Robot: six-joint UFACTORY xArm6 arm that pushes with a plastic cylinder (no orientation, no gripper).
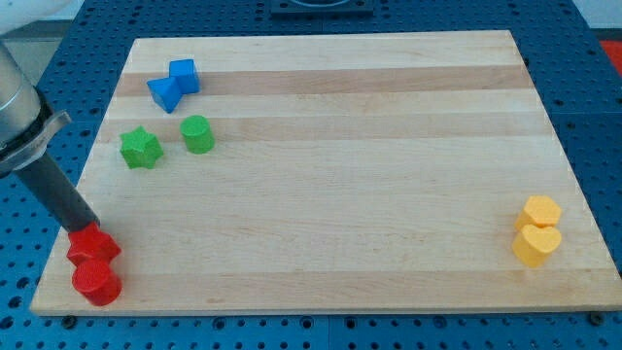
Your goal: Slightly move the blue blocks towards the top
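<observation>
Two blue blocks (173, 85) touch near the board's (340, 175) top left. Your tip (89, 229), a bare rod holding nothing, rests against the red blocks (93, 262) at bottom left. Heading up, you risk clipping the green blocks (167, 142) between.

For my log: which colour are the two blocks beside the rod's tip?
Red: both red blocks, seen in the camera view, by my tip.

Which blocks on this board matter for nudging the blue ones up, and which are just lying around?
For the job:
blue cube
blue block, touching it
my tip, far off at the red blocks

Lying about:
green star
green cylinder
two red blocks
two yellow blocks
</observation>
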